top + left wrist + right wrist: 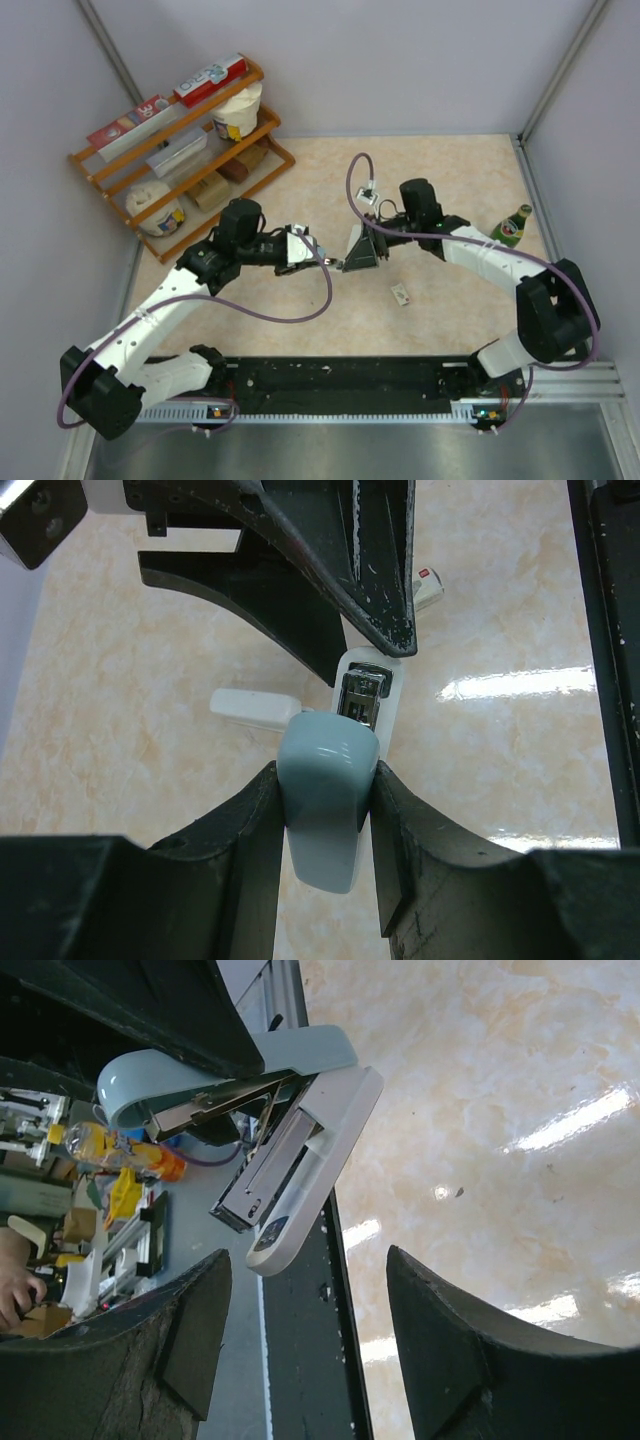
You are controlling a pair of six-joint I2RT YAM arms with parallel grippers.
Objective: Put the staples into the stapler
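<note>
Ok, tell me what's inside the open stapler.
Between the stapler's raised blue-grey lid and white base, a metal magazine shows; whether it is loaded cannot be told. The left gripper and the lid cover its rear.

Bright, even overhead light leaves only faint, soft shadows. White glare streaks the glossy tabletop (520, 685) beside its near edge, and the stapler (320, 810) shows a soft sheen. The wrist views' nearest foreground is dark and slightly blurred.
</note>
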